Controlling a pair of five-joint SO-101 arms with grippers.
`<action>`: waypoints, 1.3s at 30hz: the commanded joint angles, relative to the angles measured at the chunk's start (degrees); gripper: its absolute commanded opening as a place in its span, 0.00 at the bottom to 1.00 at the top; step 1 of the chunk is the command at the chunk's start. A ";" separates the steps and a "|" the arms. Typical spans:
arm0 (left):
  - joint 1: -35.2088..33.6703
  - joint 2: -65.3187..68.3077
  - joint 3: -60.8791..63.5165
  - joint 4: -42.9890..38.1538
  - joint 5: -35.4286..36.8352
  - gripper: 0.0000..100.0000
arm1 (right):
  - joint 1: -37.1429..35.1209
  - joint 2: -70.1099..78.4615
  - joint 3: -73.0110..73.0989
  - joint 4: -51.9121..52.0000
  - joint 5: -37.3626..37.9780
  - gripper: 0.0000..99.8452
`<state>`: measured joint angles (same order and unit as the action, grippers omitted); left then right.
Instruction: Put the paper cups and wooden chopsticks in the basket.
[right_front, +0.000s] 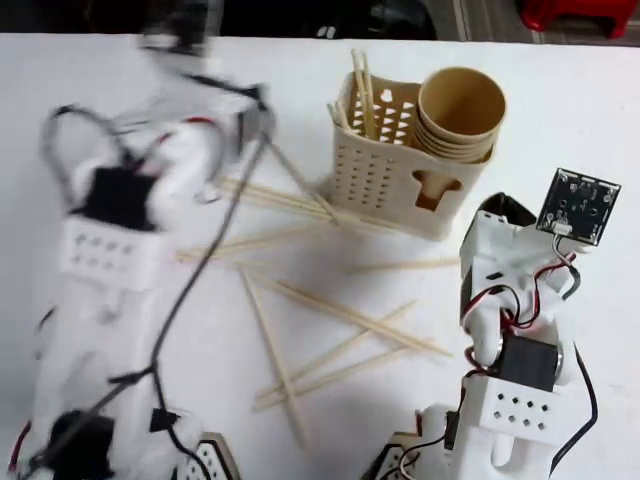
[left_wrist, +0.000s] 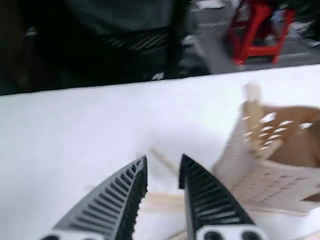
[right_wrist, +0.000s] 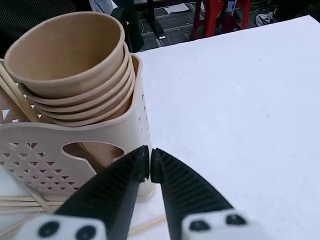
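Chopsticks (right_front: 360, 317) lie loose on the table, the nearest running crosswise just beneath the left gripper (left_wrist: 163, 167), jaws parted and empty, while the right gripper (right_wrist: 149, 161), pinched shut on nothing, sits against the basket (right_wrist: 50, 155) holding the cups (right_wrist: 65, 55).

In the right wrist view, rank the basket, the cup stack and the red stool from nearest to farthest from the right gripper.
1. The basket: its near wall stands just ahead of the right gripper.
2. The cups: stacked inside the basket, beyond that wall.
3. The stool: off the table, on the floor behind.
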<state>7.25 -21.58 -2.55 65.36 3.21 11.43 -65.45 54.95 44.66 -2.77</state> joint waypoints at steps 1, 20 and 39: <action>-8.48 -9.27 4.66 4.40 -5.27 0.02 | 0.31 -1.36 -0.26 -1.19 -0.18 0.02; -32.84 -41.45 65.76 -16.62 -11.60 0.02 | -29.14 -0.84 -7.82 17.80 22.86 0.06; -32.66 -48.92 81.14 -21.45 -16.79 0.02 | -48.40 35.47 -8.97 19.65 37.10 0.17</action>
<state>-25.19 -69.49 78.33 45.14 -12.35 -36.84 -35.74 49.32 66.73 31.69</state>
